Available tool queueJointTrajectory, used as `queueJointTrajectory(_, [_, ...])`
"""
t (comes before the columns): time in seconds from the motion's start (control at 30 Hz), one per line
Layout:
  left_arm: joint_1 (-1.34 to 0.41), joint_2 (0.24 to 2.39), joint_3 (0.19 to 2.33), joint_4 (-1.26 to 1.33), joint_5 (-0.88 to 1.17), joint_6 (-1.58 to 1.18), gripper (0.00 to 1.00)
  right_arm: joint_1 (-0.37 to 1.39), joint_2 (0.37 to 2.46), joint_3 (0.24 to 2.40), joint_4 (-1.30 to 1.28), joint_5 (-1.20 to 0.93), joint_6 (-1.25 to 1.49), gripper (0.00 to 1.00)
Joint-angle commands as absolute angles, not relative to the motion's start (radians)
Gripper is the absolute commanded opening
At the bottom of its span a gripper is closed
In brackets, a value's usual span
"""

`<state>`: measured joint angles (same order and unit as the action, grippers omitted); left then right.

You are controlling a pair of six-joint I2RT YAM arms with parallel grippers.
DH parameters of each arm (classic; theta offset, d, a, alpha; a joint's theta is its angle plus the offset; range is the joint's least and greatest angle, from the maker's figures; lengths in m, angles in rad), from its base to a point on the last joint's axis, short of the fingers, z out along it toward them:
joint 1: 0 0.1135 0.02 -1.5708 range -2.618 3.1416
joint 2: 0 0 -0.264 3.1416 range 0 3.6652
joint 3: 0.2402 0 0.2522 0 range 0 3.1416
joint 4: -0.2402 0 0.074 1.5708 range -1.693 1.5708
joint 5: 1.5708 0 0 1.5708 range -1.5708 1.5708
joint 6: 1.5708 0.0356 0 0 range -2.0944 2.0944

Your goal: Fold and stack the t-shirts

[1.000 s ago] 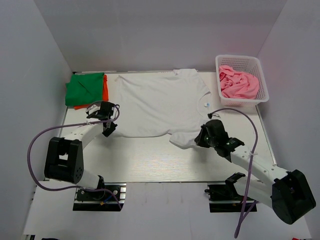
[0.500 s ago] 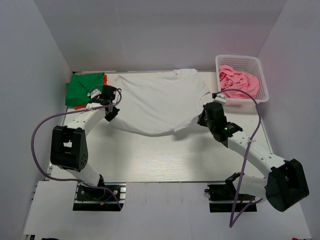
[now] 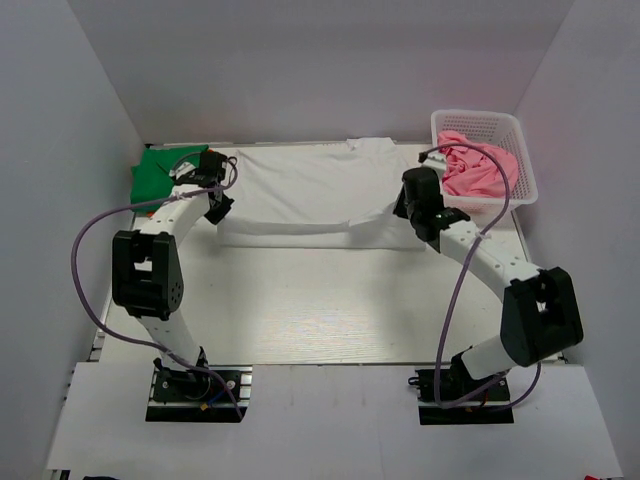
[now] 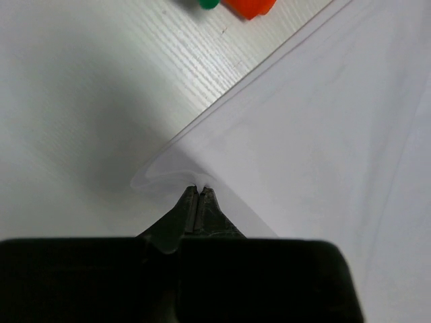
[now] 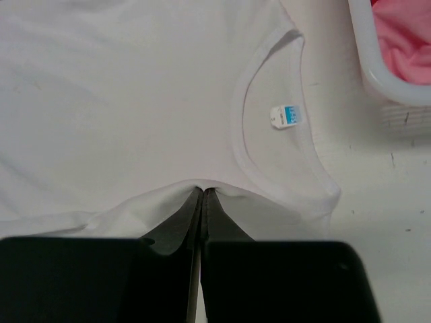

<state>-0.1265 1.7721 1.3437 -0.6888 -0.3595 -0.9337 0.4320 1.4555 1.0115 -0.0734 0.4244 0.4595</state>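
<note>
Right wrist, white t-shirt (image 5: 121, 101), blue neck label (image 5: 286, 116), print unreadable

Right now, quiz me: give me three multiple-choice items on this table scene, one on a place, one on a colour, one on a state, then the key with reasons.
1. The crumpled pink cloth t-shirt lies:
A. in the white plastic lattice basket at far right
B. spread flat at the near edge
C. folded at far left

2. The small neck label of the plain white cloth t-shirt is:
A. red
B. blue
C. yellow

3. The left tool and the right tool are:
A. wide open
B. shut on the white t-shirt's edge
C. shut on nothing

Key:
1 A, pink cloth fills the basket.
2 B, the right wrist view shows a blue tag inside the collar.
3 B, each wrist view shows its tool closed and pinching white fabric.
</note>
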Motion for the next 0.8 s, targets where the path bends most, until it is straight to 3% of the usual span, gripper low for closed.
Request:
queueJointTrajectory(0.0, [-0.109, 1.805, 1.41, -0.69, -0.379, -0.94, 0.0, 0.404, 1.502, 1.098, -0.032, 0.434, 0.416, 0.0])
queueJointTrajectory(0.33, [-0.091, 2.029, 1.627, -0.675, -0.399, -0.94, 0.0, 0.336, 1.79, 1.317, -0.017, 0.368, 0.407, 0.0])
queueJointTrajectory(0.37, [-0.081, 2.045, 1.65, -0.675, -0.399, -0.94, 0.11, 0.331, 1.834, 1.339, -0.021, 0.354, 0.408, 0.0])
queueJointTrajectory(0.4, [-0.081, 2.058, 1.699, -0.698, -0.399, -0.94, 0.41, 0.321, 1.854, 1.403, -0.02, 0.353, 0.407, 0.04])
queueJointTrajectory(0.43, [-0.081, 2.068, 1.721, -0.707, -0.408, -0.94, 0.57, 0.318, 1.914, 1.429, -0.028, 0.339, 0.4, 0.14])
queueJointTrajectory(0.47, [-0.081, 2.078, 1.739, -0.716, -0.408, -0.927, 0.71, 0.311, 1.928, 1.454, -0.032, 0.313, 0.384, 0.39])
queueJointTrajectory(0.53, [-0.081, 2.069, 1.764, -0.716, -0.417, -0.899, 0.96, 0.308, 1.962, 1.529, -0.038, 0.29, 0.345, 0.53])
queueJointTrajectory(0.63, [-0.081, 2.017, 1.755, -0.692, -0.391, -0.852, 1.0, 0.308, 1.925, 1.519, -0.048, 0.206, 0.321, 0.68])
queueJointTrajectory(0.67, [-0.092, 1.999, 1.741, -0.674, -0.376, -0.832, 1.0, 0.31, 1.907, 1.485, -0.046, 0.171, 0.319, 0.68])
queueJointTrajectory(0.7, [-0.092, 1.981, 1.705, -0.648, -0.367, -0.812, 1.0, 0.31, 1.892, 1.461, -0.04, 0.151, 0.327, 0.89])
queueJointTrajectory(0.77, [-0.101, 1.927, 1.643, -0.634, -0.33, -0.784, 1.0, 0.308, 1.813, 1.338, -0.014, 0.097, 0.334, 0.89])
